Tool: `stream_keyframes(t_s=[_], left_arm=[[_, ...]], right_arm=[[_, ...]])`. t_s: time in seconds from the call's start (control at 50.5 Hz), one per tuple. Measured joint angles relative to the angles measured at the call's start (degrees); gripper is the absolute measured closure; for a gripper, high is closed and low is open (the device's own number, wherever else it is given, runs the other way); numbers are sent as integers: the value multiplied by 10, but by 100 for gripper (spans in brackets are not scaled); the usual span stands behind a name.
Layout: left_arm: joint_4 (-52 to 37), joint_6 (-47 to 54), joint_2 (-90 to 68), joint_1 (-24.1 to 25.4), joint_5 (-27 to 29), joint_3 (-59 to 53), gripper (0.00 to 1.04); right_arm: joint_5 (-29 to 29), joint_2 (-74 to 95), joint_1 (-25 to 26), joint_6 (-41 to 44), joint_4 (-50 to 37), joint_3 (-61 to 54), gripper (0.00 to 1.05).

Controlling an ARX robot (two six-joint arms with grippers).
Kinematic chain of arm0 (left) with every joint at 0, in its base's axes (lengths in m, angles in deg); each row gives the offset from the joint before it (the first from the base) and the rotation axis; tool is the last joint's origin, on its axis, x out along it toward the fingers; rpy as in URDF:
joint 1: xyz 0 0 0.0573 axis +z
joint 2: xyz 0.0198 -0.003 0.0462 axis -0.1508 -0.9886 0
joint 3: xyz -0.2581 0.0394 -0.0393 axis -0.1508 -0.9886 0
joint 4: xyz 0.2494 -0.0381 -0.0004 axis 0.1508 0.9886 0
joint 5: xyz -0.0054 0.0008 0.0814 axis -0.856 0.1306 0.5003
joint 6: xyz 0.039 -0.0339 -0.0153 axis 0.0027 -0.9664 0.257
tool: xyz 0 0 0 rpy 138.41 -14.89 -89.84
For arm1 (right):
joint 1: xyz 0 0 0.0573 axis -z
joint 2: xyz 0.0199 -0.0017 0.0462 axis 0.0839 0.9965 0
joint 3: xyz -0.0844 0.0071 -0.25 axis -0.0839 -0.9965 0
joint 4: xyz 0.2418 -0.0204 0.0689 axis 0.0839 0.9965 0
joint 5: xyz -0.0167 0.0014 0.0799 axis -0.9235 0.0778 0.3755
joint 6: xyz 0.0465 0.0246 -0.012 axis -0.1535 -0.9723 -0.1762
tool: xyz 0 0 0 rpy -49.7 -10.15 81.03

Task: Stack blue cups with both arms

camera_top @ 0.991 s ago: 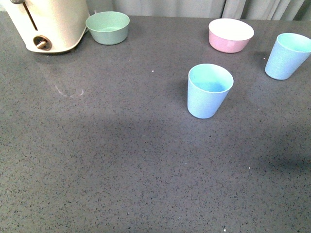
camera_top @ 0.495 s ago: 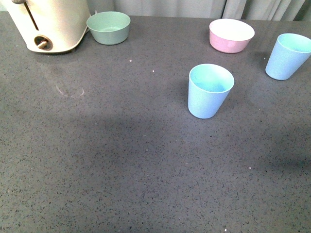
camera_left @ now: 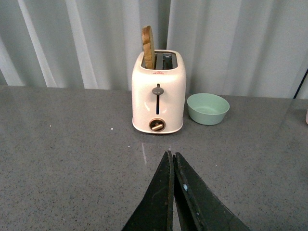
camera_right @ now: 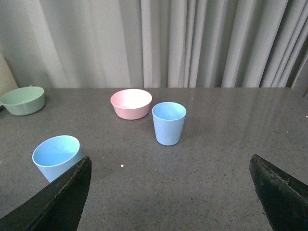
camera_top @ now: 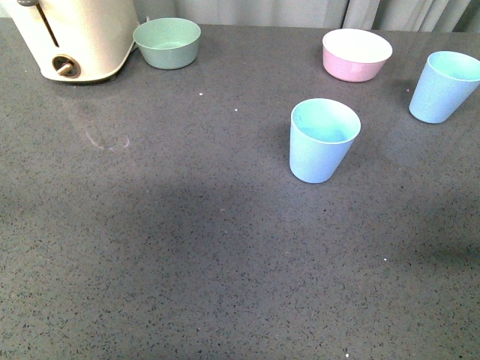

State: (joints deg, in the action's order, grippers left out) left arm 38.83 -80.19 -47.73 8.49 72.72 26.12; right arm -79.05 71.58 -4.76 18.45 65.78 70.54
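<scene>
Two pale blue cups stand upright and apart on the grey counter. One blue cup point(camera_top: 323, 140) is near the middle; it shows in the right wrist view point(camera_right: 57, 156) beside one finger. The other blue cup point(camera_top: 444, 86) stands at the far right edge, and shows in the right wrist view point(camera_right: 169, 123) ahead of the gripper. My right gripper point(camera_right: 171, 192) is open and empty, short of that cup. My left gripper point(camera_left: 172, 156) is shut and empty, pointing at the toaster. Neither arm shows in the front view.
A cream toaster point(camera_top: 75, 37) with a slice of bread in one slot point(camera_left: 147, 47) stands at the back left. A green bowl point(camera_top: 166, 42) sits beside it. A pink bowl point(camera_top: 357, 54) sits at the back, between the two cups. Curtains hang behind the counter.
</scene>
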Motion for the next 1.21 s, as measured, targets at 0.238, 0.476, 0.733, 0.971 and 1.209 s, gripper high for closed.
stream_keyframes(t_s=[0.238,0.476,0.733,0.971,1.209], left_arm=[[31,1,64,0,0,-29,103],[90,1,130,0,0,-29,103],[159,1,201,0,0,-29,103],[214,1,257,0,0,-29,103],[241,1,283,0,0,-29,103]], right_arm=[[0,0,0,0,0,0,9],[0,0,0,0,0,0,9],[0,0,0,0,0,0,9],[0,0,0,0,0,0,9],[0,0,0,0,0,0,9]])
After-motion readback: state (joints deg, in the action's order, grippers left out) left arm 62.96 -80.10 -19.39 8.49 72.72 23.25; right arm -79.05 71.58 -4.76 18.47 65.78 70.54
